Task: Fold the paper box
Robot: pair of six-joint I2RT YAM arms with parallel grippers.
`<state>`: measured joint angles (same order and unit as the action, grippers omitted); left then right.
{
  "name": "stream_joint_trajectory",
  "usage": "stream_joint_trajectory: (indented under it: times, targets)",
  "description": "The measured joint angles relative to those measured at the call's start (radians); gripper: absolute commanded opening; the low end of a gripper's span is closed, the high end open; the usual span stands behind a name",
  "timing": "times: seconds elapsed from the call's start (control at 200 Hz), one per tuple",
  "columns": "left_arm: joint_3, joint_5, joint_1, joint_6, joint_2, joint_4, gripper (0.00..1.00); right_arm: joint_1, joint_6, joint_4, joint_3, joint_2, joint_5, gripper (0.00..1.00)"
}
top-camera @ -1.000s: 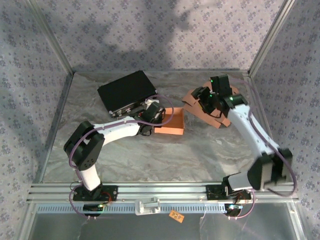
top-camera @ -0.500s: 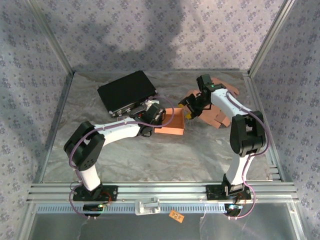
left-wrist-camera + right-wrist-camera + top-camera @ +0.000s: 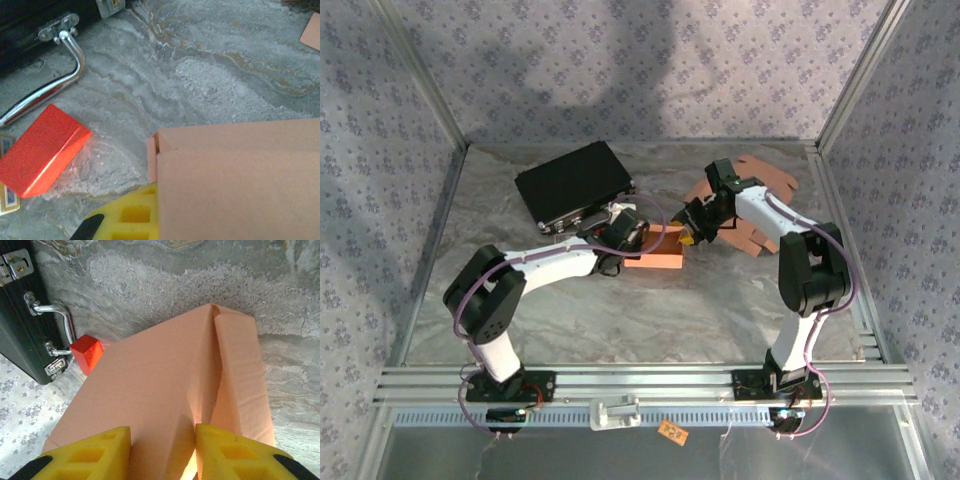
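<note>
**A:** Two grippers are crowding the paper box (image 3: pixel 658 262), which is sitting mid-table (image 3: pixel 620 320), slightly toward the rear edge.

**B:** Grip states?

**A:** The right gripper (image 3: pixel 162 440) is straddling a raised flap with a yellow finger (image 3: pixel 85 455) on either side. It's not pinching yet. The left gripper (image 3: pixel 650 240) is showing one finger (image 3: pixel 131 214) and the box panel is covering the rest, so I can't tell there.

**B:** What are you flagging as risks?

**A:** The arms are working very near each other, so I'm judging that opposing pulls risk tearing or mis-creasing the thin card. The flap is looking springy and is likely to be popping open if released early.

**B:** Anything nearby?

**A:** A red block (image 3: pixel 42 150) is lying just beside the box, and the black case (image 3: pixel 575 185) is sitting toward the rear-left corner. A sliding box could be bumping into either one.
</note>
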<state>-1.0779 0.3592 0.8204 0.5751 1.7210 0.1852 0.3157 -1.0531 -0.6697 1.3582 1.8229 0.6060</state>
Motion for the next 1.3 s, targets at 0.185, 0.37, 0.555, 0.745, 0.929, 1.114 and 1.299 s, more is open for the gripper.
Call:
stream_joint_trajectory:
  times: [0.185, 0.37, 0.555, 0.745, 0.929, 1.114, 1.299]
  targets:
    - [0.030, -0.069, 0.006, 0.024, -0.043, 0.044, 0.38, 0.036, 0.030, -0.025, -0.023, -0.010, -0.046, 0.36]
    - [0.087, -0.165, 0.007, 0.065, -0.100, 0.119, 0.49, 0.072, 0.060, -0.030, -0.061, -0.028, -0.088, 0.36]
    - [0.155, -0.261, 0.013, 0.086, -0.177, 0.169, 0.54, 0.096, 0.072, -0.027, -0.112, -0.038, -0.117, 0.36]
    - [0.159, -0.333, 0.013, 0.098, -0.229, 0.212, 0.54, 0.105, 0.074, -0.010, -0.118, -0.038, -0.132, 0.35]
    - [0.077, -0.388, -0.017, 0.127, -0.302, 0.358, 0.58, 0.109, 0.078, -0.011, -0.118, -0.038, -0.147, 0.35]
    - [-0.199, -0.470, -0.209, 0.129, -0.273, 0.520, 0.58, 0.109, 0.095, -0.019, -0.117, -0.039, -0.158, 0.36]
    - [-0.441, -0.547, -0.310, 0.034, -0.042, 0.607, 0.58, 0.108, 0.118, -0.042, -0.106, -0.041, -0.168, 0.38]
